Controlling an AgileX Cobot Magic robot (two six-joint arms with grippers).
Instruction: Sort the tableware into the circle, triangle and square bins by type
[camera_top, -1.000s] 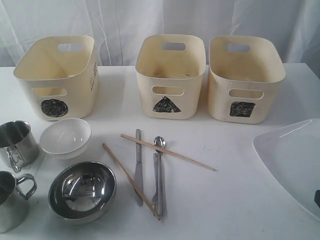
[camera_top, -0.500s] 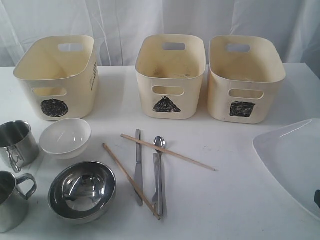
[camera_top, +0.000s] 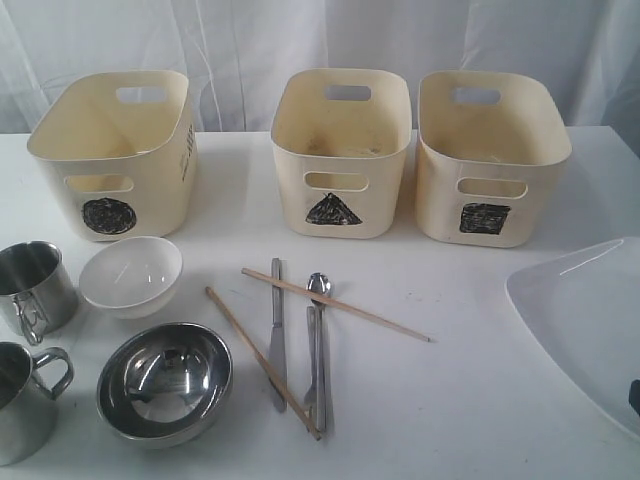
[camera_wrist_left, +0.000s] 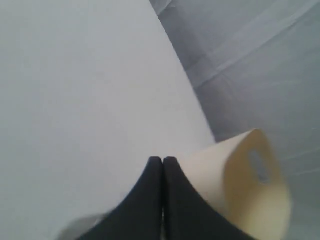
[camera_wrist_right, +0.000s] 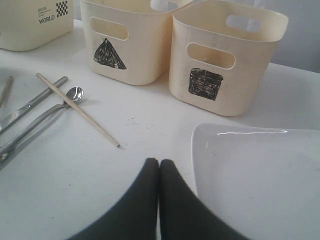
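Note:
On the white table, two steel mugs (camera_top: 36, 287) (camera_top: 22, 402) stand at the left beside a small white bowl (camera_top: 131, 274) and a steel bowl (camera_top: 165, 381). In the middle lie a knife (camera_top: 277, 340), a spoon (camera_top: 319, 284) and a fork (camera_top: 311, 362), with two chopsticks (camera_top: 335, 304) (camera_top: 262, 362) crossing them. The large white plate (camera_top: 590, 325) (camera_wrist_right: 260, 172) sits at the right. My right gripper (camera_wrist_right: 159, 162) is shut and empty, high above the table. My left gripper (camera_wrist_left: 163, 159) is shut and empty, above bare table near a cream bin (camera_wrist_left: 250, 185).
Three cream bins stand along the back: circle (camera_top: 110, 150), triangle (camera_top: 340, 150) (camera_wrist_right: 130, 35) and square (camera_top: 490, 155) (camera_wrist_right: 225, 55). A white curtain hangs behind them. One chopstick (camera_wrist_right: 77, 110) and the spoon (camera_wrist_right: 75, 93) lie ahead of my right gripper.

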